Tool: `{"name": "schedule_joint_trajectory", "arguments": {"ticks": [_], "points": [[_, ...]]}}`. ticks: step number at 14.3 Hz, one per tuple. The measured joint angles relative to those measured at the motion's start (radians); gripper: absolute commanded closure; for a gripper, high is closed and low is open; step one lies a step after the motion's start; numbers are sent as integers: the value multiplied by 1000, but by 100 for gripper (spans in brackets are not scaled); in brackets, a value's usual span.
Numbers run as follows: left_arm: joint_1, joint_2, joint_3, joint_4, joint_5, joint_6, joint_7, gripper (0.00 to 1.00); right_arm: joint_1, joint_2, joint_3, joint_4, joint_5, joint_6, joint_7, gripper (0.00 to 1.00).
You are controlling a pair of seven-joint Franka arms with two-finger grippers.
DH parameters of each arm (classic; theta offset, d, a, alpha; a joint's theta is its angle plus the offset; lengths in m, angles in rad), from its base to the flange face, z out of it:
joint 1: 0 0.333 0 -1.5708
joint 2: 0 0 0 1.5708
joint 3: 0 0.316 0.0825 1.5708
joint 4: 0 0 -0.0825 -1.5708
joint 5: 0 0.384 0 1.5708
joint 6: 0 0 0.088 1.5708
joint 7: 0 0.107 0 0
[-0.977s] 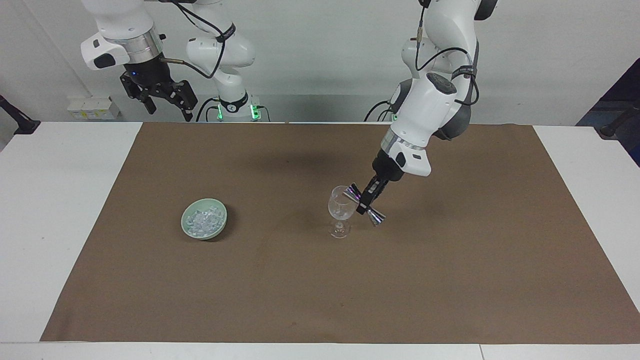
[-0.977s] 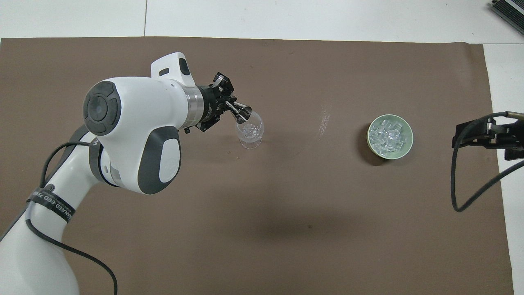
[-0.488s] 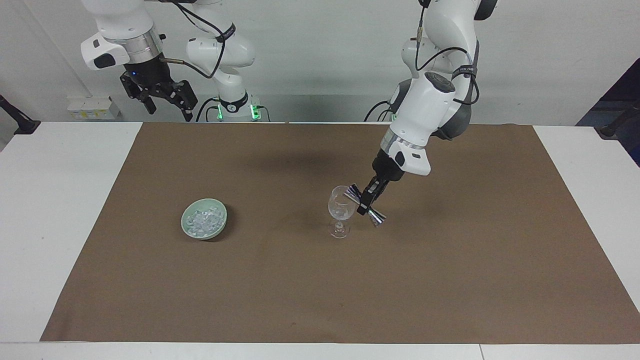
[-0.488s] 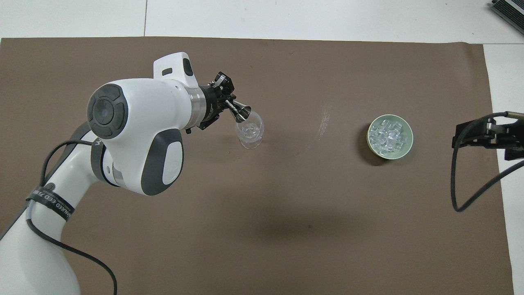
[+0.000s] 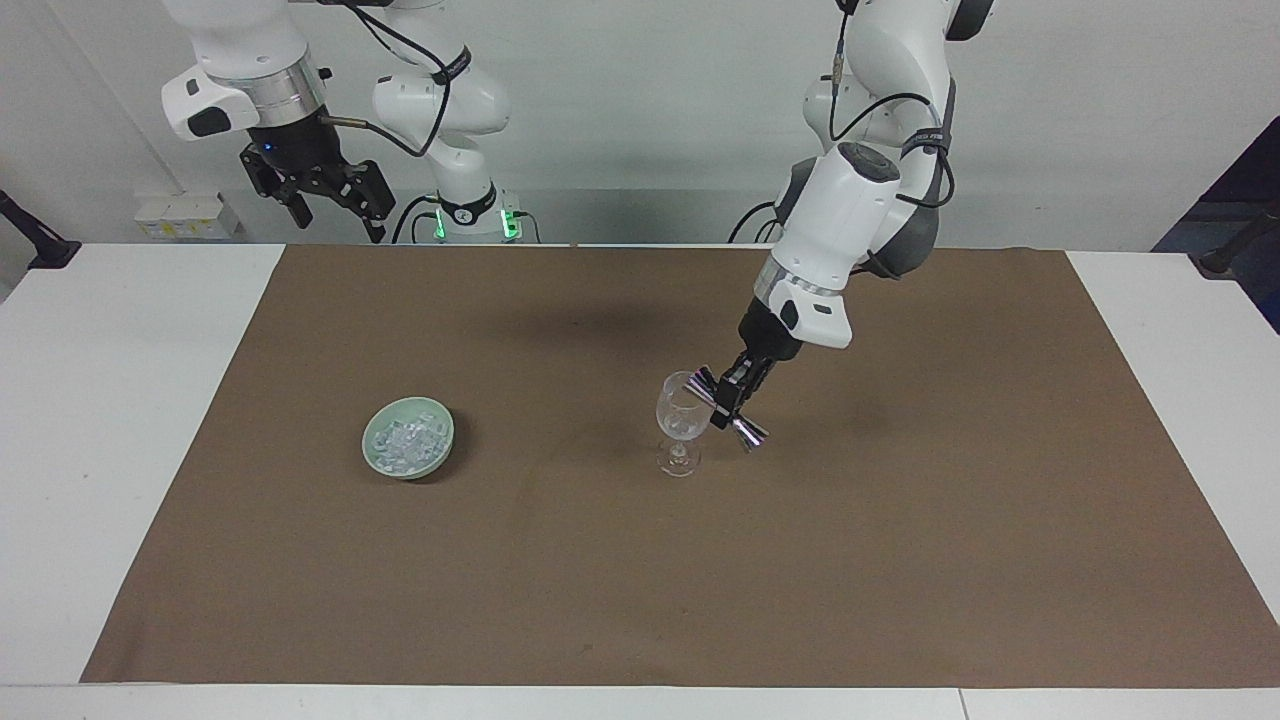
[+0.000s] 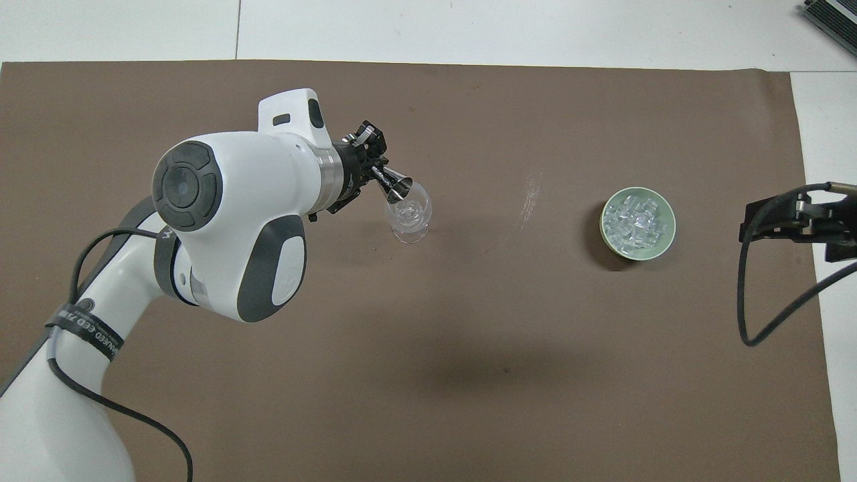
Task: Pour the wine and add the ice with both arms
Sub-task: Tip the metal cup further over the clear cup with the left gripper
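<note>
A clear wine glass (image 5: 683, 415) (image 6: 408, 215) stands upright mid-mat. My left gripper (image 5: 729, 403) (image 6: 370, 171) hangs just beside its rim, shut on a small metal jigger (image 5: 738, 422) (image 6: 396, 185). The jigger is tipped, with its lower mouth over the glass's bowl. I cannot make out any wine; the glass looks clear. The ice (image 5: 405, 440) (image 6: 636, 219) lies heaped in a pale green bowl (image 5: 441, 447) (image 6: 667, 235), toward the right arm's end. My right gripper (image 5: 338, 222) (image 6: 770, 221) waits open and empty, raised high at that end.
A brown mat (image 5: 600, 580) (image 6: 469, 375) covers most of the white table (image 5: 110, 420). The right arm's cable (image 6: 756, 314) loops over the mat's edge. A faint whitish smear (image 6: 531, 197) marks the mat between glass and bowl.
My left arm's wrist has shifted slightly toward the glass and lifted a little, keeping the jigger tipped at the rim. The right arm, glass and bowl have not moved.
</note>
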Motion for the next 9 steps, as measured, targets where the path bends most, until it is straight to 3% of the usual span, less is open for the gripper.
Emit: {"name": "schedule_joint_trajectory", "arguments": {"ticks": [9], "points": [[-8,0,0,-2,48,0,0,100,-1,0,0,0,0,0,0,0]]}}
